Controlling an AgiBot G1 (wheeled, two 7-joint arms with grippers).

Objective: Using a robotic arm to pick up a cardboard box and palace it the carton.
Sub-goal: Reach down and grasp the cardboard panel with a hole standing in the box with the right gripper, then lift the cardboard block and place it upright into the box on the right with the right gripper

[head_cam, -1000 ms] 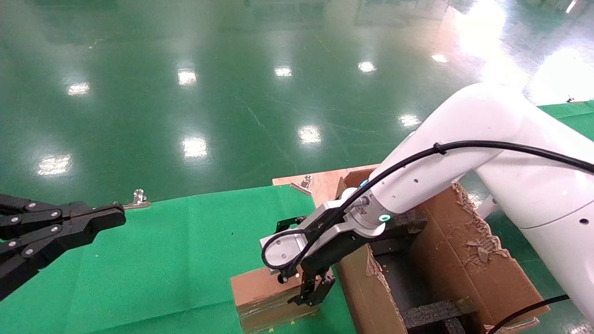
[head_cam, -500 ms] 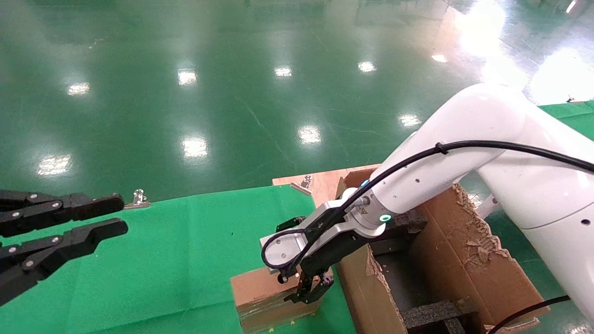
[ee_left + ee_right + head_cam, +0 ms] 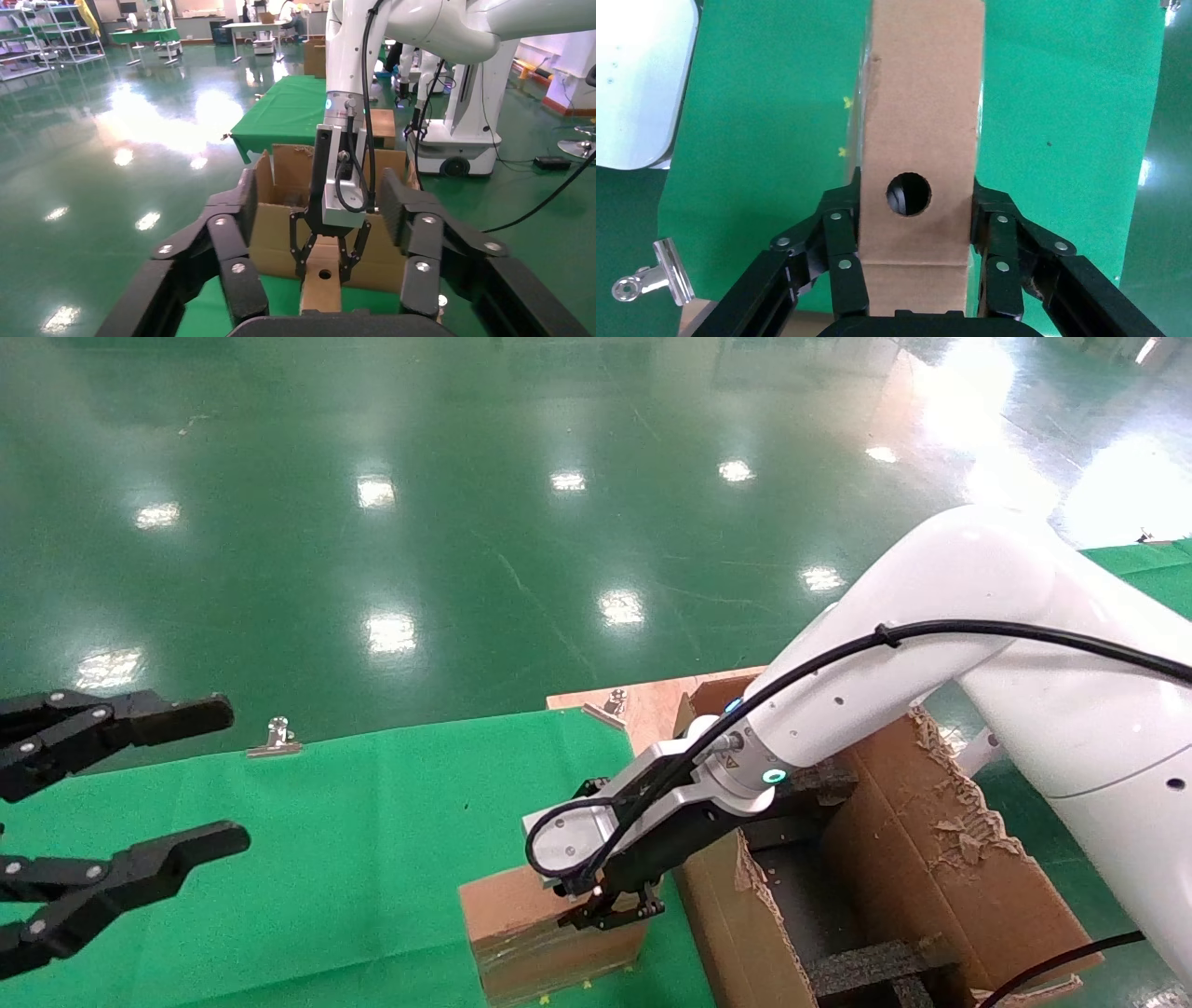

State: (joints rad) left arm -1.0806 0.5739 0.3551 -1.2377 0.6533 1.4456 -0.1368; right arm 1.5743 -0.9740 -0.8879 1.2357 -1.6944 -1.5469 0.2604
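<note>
The small brown cardboard box (image 3: pixel 521 919) lies on the green cloth beside the carton. The white robotic arm (image 3: pixel 894 645), my right arm, reaches down over it. My right gripper (image 3: pixel 605 910) is closing on the box, one finger at each long side. In the right wrist view the box (image 3: pixel 919 105) runs between the fingers (image 3: pixel 842 242), with its round hole (image 3: pixel 909 194) facing up. The large torn-flapped carton (image 3: pixel 931 859) stands just to the right of the box. My left gripper (image 3: pixel 228 775) hangs partly open and empty at the far left, above the cloth.
The green cloth (image 3: pixel 354 859) covers the table. A metal binder clip (image 3: pixel 273 740) sits at its far edge, and another (image 3: pixel 610 702) lies on the wooden board (image 3: pixel 652 710). Black foam inserts (image 3: pixel 875 966) lie inside the carton. Glossy green floor lies beyond.
My left gripper has opened from nearly shut to partly open. My right gripper's fingers have closed in on the box sides, and the box has hardly moved.
</note>
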